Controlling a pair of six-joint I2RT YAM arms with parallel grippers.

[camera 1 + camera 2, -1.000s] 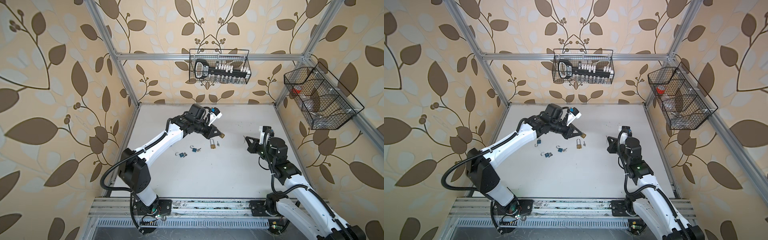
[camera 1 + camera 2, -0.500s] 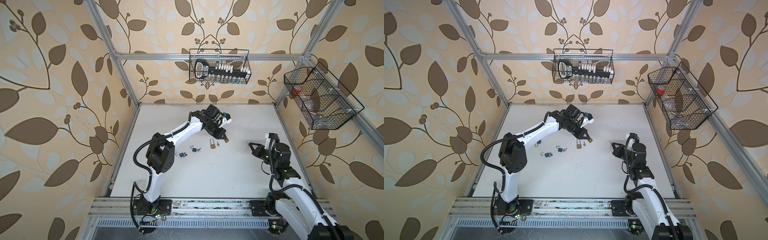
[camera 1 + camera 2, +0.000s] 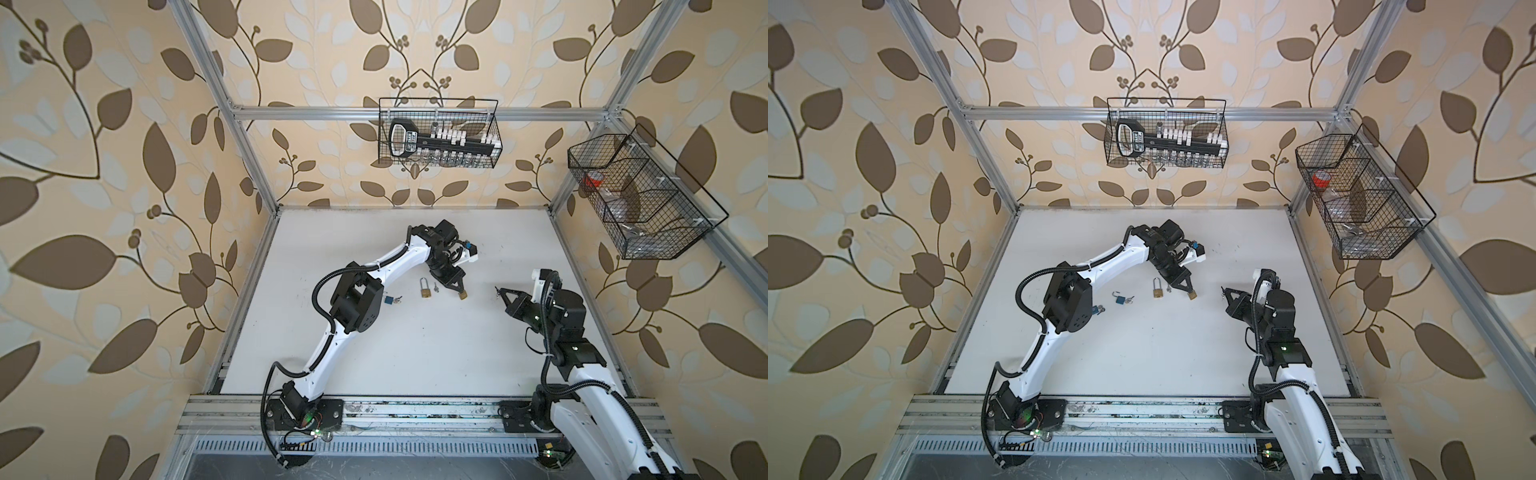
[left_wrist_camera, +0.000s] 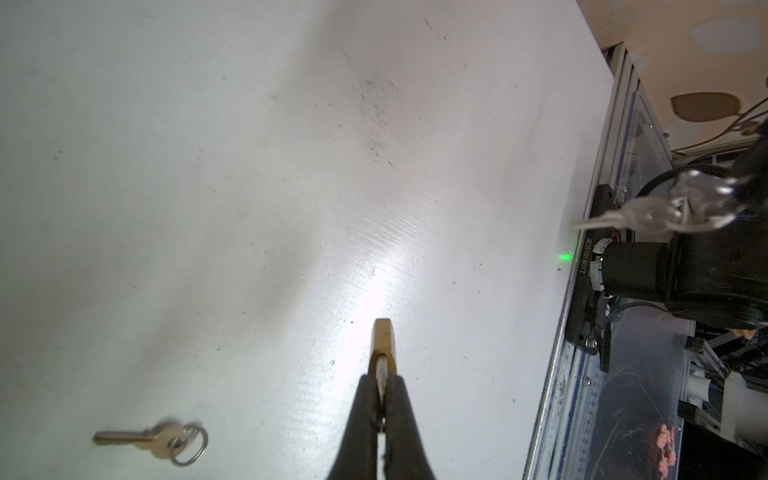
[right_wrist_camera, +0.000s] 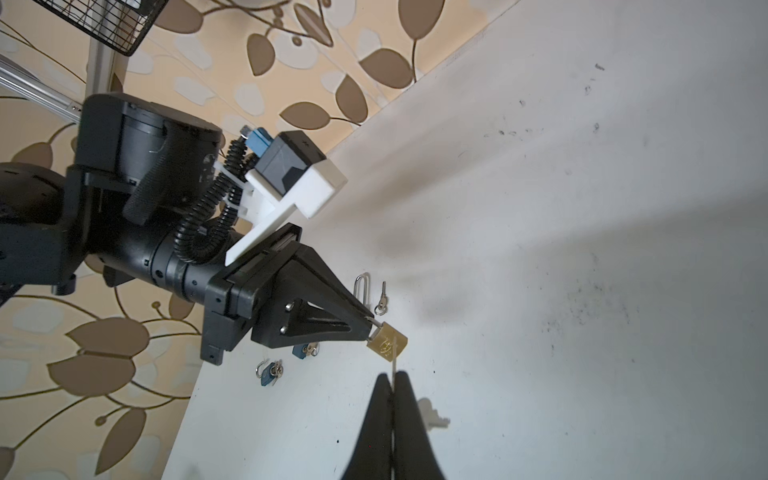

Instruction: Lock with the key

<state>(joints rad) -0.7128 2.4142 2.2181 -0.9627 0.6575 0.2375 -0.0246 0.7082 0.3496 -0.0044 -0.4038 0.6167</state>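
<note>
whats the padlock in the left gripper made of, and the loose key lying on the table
The padlock held by the left gripper looks like brass: yellow-gold body with a dull sheen; its shackle looks like bright steel, silvery grey. The loose key looks like nickel-plated or steel metal, pale silver and slightly matte, on a shiny wire ring; the exact alloy can't be told.

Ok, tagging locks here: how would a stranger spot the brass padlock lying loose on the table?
On the white table, look beside the left gripper. The loose padlock lies flat; its tall shackle sets it apart from the stubby brass padlock the gripper holds and the blue padlock.
</note>
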